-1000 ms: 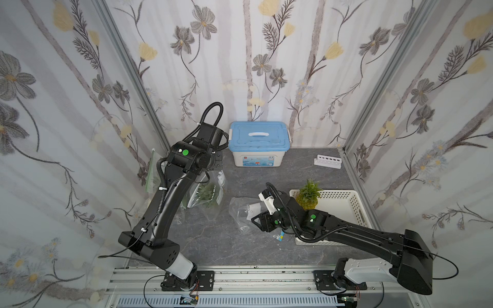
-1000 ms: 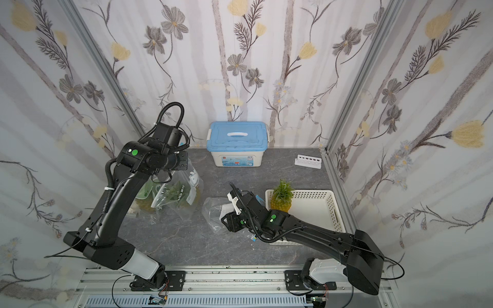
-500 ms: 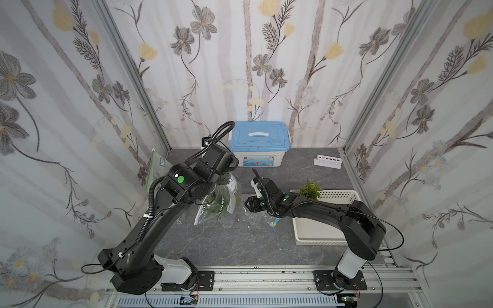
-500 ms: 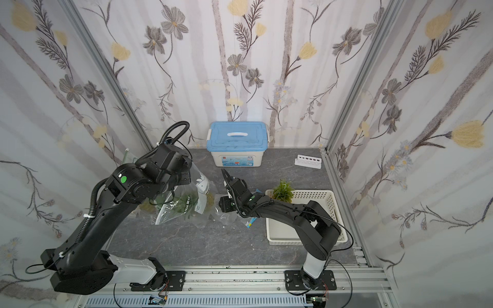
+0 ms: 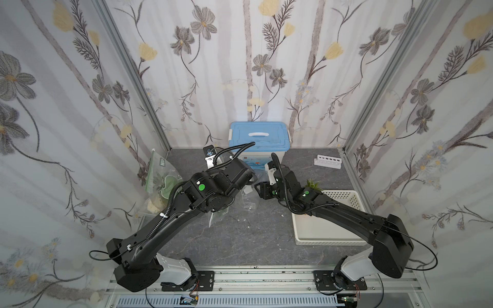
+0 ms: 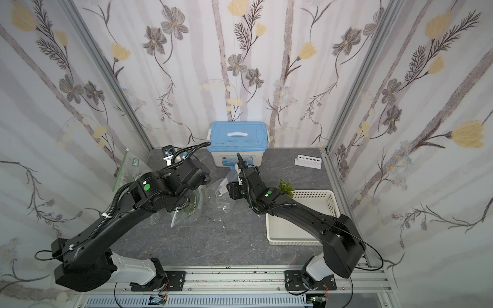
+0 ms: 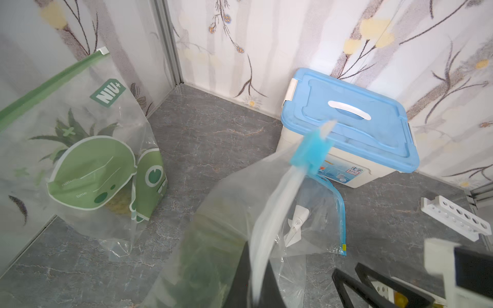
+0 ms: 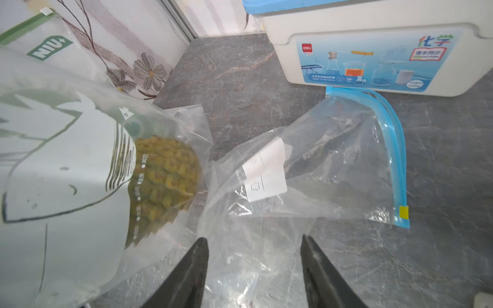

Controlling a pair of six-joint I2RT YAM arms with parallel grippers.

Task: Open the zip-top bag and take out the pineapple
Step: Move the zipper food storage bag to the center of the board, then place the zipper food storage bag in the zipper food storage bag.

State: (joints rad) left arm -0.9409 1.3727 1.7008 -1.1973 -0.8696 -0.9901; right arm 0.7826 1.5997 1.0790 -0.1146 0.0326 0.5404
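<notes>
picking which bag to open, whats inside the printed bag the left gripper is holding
a pineapple, its yellow-green body showing through the bag; the print hides the rest of it

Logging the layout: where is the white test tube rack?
In both top views the white test tube rack lies on the grey tabletop at the back right, near the wall corner, right of the blue-lidded storage box.

Blue-lidded box (image 5: 259,138) sits against the back wall, white rack (image 5: 327,161) lies near the right corner, and white basket (image 5: 330,241) rests on the grey table's (image 5: 240,240) right side.
</notes>
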